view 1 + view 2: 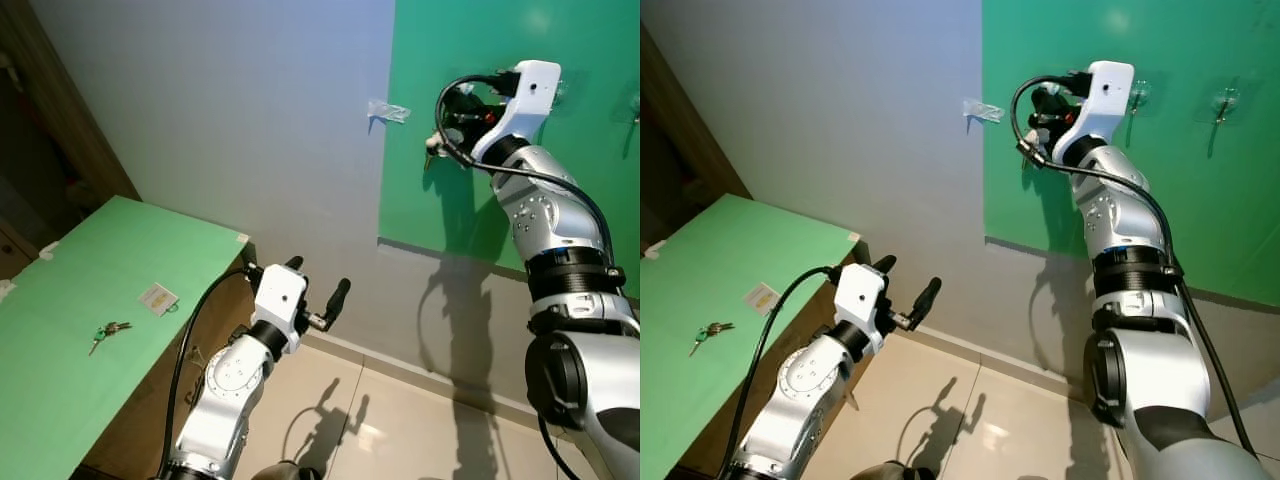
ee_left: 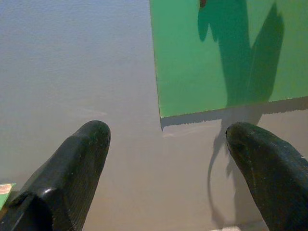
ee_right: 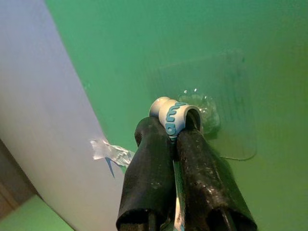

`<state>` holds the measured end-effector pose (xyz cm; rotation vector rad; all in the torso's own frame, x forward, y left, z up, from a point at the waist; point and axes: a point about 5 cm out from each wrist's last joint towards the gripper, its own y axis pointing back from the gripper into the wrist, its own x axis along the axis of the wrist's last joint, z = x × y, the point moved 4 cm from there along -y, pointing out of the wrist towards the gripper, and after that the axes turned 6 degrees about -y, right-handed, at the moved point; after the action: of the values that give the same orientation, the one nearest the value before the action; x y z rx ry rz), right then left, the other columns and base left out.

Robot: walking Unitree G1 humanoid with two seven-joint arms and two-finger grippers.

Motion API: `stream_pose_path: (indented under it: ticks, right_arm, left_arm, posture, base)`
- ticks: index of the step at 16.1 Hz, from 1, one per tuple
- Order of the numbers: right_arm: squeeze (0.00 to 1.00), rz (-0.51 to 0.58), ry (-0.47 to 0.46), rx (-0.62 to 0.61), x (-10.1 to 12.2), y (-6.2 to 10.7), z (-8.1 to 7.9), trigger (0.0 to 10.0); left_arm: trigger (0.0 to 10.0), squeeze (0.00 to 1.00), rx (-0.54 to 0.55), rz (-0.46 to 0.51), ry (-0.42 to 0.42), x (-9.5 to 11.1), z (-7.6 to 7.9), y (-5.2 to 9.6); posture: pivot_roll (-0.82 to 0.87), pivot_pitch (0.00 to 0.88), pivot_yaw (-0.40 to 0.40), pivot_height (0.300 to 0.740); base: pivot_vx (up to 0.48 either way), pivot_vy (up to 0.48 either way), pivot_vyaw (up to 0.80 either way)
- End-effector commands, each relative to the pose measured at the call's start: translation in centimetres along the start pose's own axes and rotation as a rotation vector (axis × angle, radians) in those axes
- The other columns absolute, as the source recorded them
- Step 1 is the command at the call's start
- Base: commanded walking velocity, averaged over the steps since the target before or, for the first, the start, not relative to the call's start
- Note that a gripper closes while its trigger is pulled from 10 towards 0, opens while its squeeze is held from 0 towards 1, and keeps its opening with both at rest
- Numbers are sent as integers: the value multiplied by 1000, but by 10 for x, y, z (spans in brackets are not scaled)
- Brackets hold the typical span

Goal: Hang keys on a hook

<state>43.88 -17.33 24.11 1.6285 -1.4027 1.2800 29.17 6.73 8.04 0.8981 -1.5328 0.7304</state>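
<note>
From the left eye I see my right gripper point(image 1: 462, 108) raised against the green wall panel point(image 1: 450, 190), its silver arm reaching up from the lower right. A small key point(image 1: 429, 152) dangles just under the fingers. A scrap of clear tape point(image 1: 387, 110) sticks at the panel's edge on the grey wall. My left gripper point(image 1: 318, 290) sits low, over the tiled floor point(image 1: 400, 420), fingers spread wide with nothing between them. On the green table point(image 1: 60, 380) to my left lies another set of keys point(image 1: 108, 331), near a small white card point(image 1: 158, 298).

The right eye shows the same scene, and here two clear hooks point(image 1: 1226, 103) show on the green panel beyond the right wrist.

Through the left wrist camera, the two black fingers point(image 2: 72, 173) stand well apart, pointed at the grey wall and the panel's lower corner.

Through the right wrist camera, the two fingers point(image 3: 154, 178) are pressed together on a white keyring with blue markings point(image 3: 172, 117), which is held up right at a clear adhesive hook point(image 3: 204, 108) on the green panel. I cannot tell whether the ring is over the hook or just in front of it.
</note>
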Motion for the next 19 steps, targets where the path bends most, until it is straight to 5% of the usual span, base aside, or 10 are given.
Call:
stream_pose_path:
  ticks: [1, 8, 9, 11, 14, 19]
  right_arm:
    - [133, 53, -49, -48, 19, -2, 7, 0]
    - [133, 71, -162, -77, 26, -3, 15, 0]
    - [125, 67, -103, -64, 24, -3, 11, 0]
    - [122, 93, 161, -23, 28, -2, -1, 0]
    - [122, 132, 343, 71, 35, -2, -25, 0]
    - [137, 151, 451, 170, 42, 2, -42, 0]
  left_arm:
    - [10000, 0, -1, 5, -16, 3, -1, 0]
    - [10000, 0, -2, 4, -16, 3, 0, 0]
    - [10000, 0, -1, 4, -17, 2, 0, 0]
    - [10000, 0, 0, 3, -18, 2, -1, 0]
    - [10000, 0, -1, 4, -23, 2, -1, -1]
    - [10000, 0, -5, 6, -27, 2, 0, -2]
  posture:
    - [-201, 0, 100, 740]
    - [-201, 1, 98, 740]
    - [-199, 0, 97, 740]
    - [-200, 0, 97, 740]
    - [-201, 0, 100, 740]
    - [-206, 0, 99, 740]
  base:
    - [0, 0, 0]
    - [0, 0, 0]
    - [0, 0, 0]
    - [0, 0, 0]
    - [0, 0, 0]
    - [0, 0, 0]
